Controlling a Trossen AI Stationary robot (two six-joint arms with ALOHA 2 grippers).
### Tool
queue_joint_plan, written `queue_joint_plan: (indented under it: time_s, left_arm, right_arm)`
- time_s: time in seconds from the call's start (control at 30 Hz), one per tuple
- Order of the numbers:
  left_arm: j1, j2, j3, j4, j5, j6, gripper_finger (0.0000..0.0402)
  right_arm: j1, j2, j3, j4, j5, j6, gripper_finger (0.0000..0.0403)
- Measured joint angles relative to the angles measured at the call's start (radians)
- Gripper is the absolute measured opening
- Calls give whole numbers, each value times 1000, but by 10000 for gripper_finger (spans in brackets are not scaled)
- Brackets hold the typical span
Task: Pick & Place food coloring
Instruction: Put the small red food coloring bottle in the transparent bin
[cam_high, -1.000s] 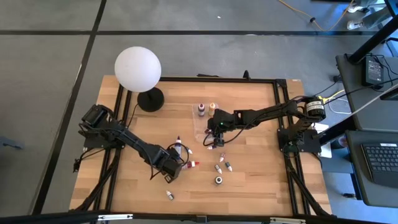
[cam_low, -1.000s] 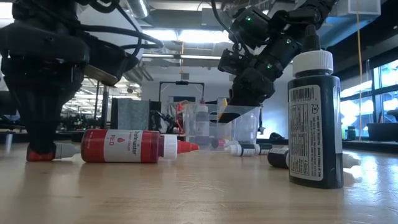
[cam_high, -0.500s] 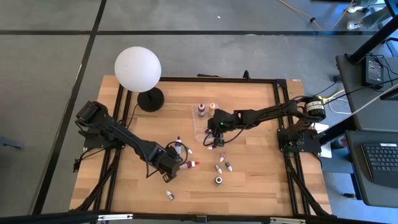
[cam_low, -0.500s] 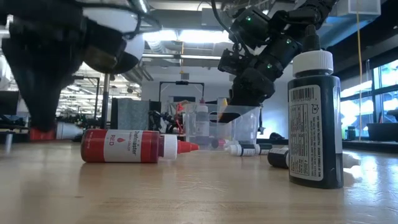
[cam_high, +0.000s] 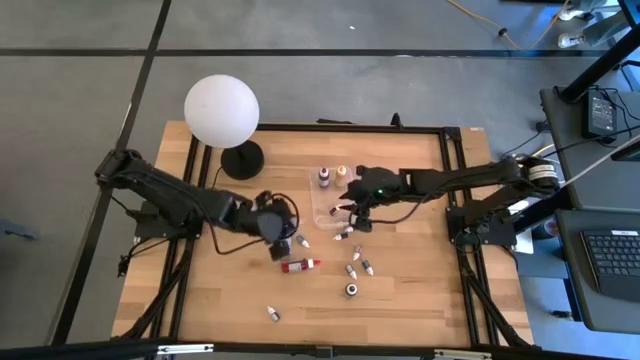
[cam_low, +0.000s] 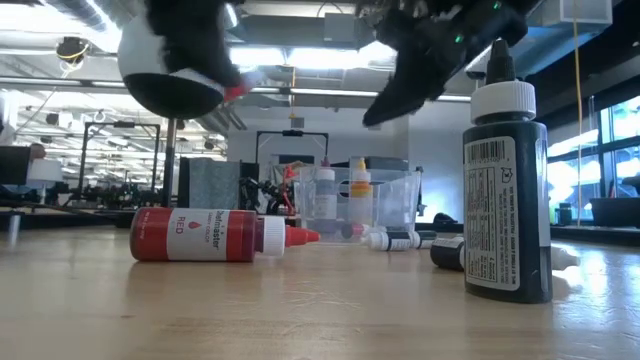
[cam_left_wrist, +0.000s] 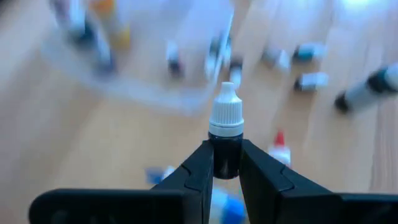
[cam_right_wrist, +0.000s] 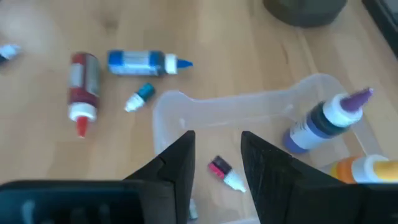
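Clear plastic box (cam_high: 333, 192) is holding a few bottles from above, while several more are lying loose on the counter (cam_high: 410, 280). Low down, a red bottle (cam_low: 205, 235) is reading "RED"; its brand is unreadable. The left gripper (cam_left_wrist: 226, 163) is clamping a dark bottle (cam_left_wrist: 226, 134) above the counter. The right gripper (cam_right_wrist: 214, 163) is hovering over the box, jaws parted, holding nothing. Most is remaining.

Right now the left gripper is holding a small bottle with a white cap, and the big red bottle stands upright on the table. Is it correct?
Not quite. The left gripper does hold a small bottle with a white cap, but the big red bottle lies on its side on the table, as the low view shows.
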Motion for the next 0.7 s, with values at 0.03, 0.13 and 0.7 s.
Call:
queue_joint_plan:
  time_s: [0.03, 0.13, 0.7]
  left_arm:
    - [20, 1, 0, 42, 6, 72, 61]
    - [88, 32, 1, 209, 77, 271, 61]
    - [350, 370, 0, 516, 419, 516, 61]
  right_arm:
    - [8, -11, 0, -13, 0, 14, 133]
    - [30, -27, 0, -59, 6, 66, 133]
    - [260, -27, -10, -354, 300, 417, 133]
